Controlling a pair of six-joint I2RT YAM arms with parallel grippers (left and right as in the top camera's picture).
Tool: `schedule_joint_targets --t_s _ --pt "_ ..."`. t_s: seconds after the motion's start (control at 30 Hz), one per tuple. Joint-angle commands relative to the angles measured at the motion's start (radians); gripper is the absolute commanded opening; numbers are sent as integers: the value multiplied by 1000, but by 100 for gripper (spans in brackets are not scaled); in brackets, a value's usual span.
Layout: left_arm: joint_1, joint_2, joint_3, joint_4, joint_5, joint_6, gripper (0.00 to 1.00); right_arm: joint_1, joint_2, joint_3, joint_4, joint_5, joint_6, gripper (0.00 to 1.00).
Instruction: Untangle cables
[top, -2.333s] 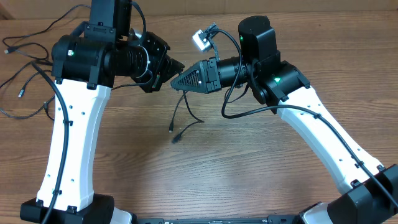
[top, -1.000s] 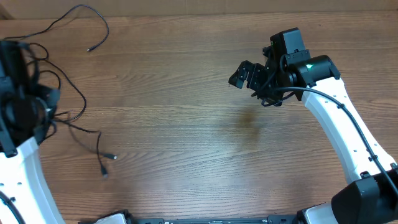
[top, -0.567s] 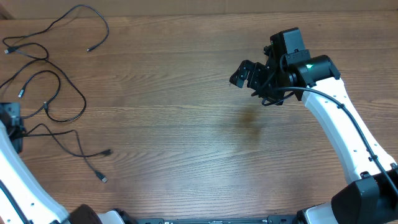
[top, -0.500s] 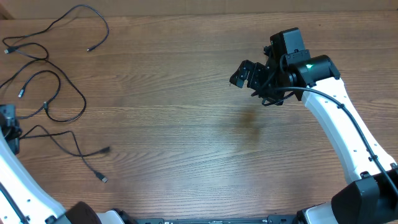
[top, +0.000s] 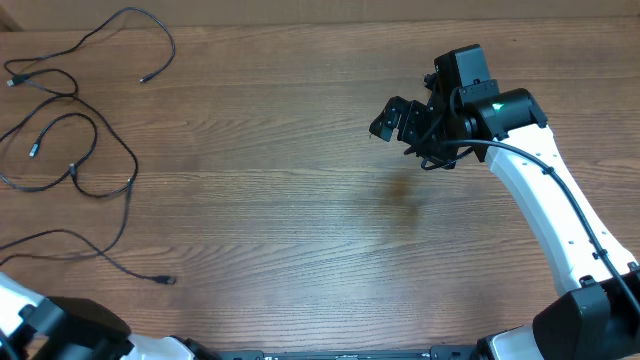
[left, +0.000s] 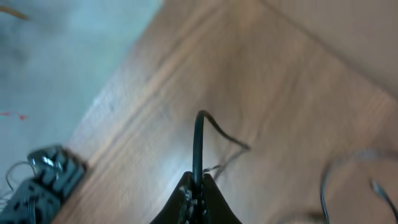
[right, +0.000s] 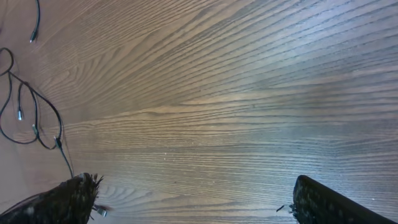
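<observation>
This is a robotics lab bench. A white-and-black jointed robot arm (top: 540, 200) rises from the near right corner of a brown wood-grain laminate worktop (top: 300, 200), and part of a second such arm (top: 75, 325) shows at the near left corner. Thin black cables (top: 90, 150) lie loose toward the far left corner. Past the worktop's edge, the left wrist view shows what looks like a pale grey-blue floor (left: 56, 56).

We saw the left gripper (left: 197, 186), clamped on one thin black flexible cable (left: 197, 146), retreat to the brown wooden table's (top: 300, 230) near-left corner, dragging that cable along.
</observation>
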Motion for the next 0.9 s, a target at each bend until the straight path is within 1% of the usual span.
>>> schedule_joint_targets --t_s 0.0,0.13,0.43,0.53,0.7,0.73,0.77,0.8,0.87 --pt "18 67 -3 28 -173 -31 4 0 -5 2 5 7 -8 100" --pt "18 146 -3 64 -240 -31 4 0 -5 2 5 7 -8 100" --pt "18 333 -3 178 -288 -8 4 0 -5 2 6 23 -8 100" --pt "18 389 -3 220 -304 1 8 0 -5 2 6 22 -7 100" --pt "18 458 -3 316 -326 120 14 0 -5 2 6 22 -7 100" --pt "18 464 -3 332 -337 127 18 0 -5 2 6 22 -7 100" --pt "18 464 -3 346 -346 137 24 0 -5 2 6 22 -7 100" --pt "18 462 0 358 -357 148 37 0 -5 2 6 22 -7 100" --pt "18 456 27 364 -356 166 72 0 -5 2 6 22 -7 100"
